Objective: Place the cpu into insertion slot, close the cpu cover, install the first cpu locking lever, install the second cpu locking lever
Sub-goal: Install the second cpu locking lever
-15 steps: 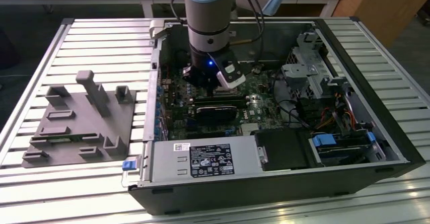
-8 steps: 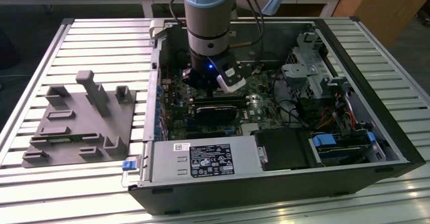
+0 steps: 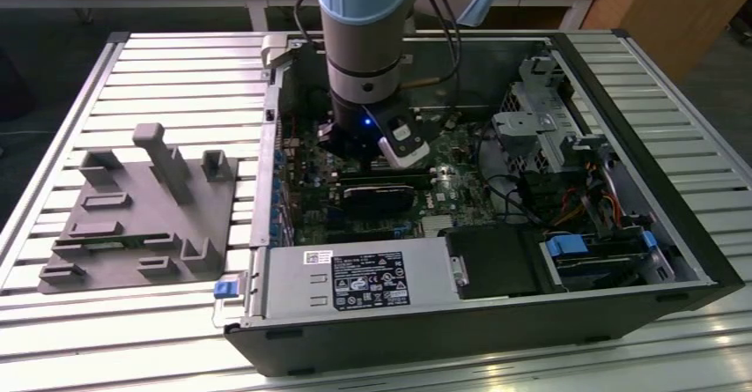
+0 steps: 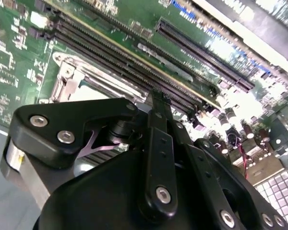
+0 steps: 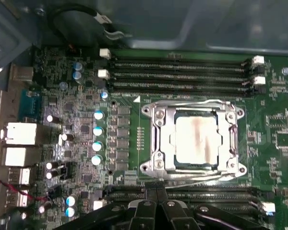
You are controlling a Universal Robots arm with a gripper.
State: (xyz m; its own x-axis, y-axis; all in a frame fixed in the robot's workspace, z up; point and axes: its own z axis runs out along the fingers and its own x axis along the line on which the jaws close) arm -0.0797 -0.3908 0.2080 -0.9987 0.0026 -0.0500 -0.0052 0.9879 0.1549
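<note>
Where it sits framed in metal, the cpu (image 5: pixel 197 141) shows silvery-grey — faintly smudged.

One cpu (image 5: pixel 197 140), one insertion slot (image 5: pixel 156 139), one green motherboard (image 5: pixel 278 139), one computer case (image 3: pixel 470 321), one grey fixture (image 3: pixel 141 216)

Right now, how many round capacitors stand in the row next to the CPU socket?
4, in one row beside the insertion slot: first capacitor, second, third, fourth. Others stand farther away; some may be hidden.
</note>
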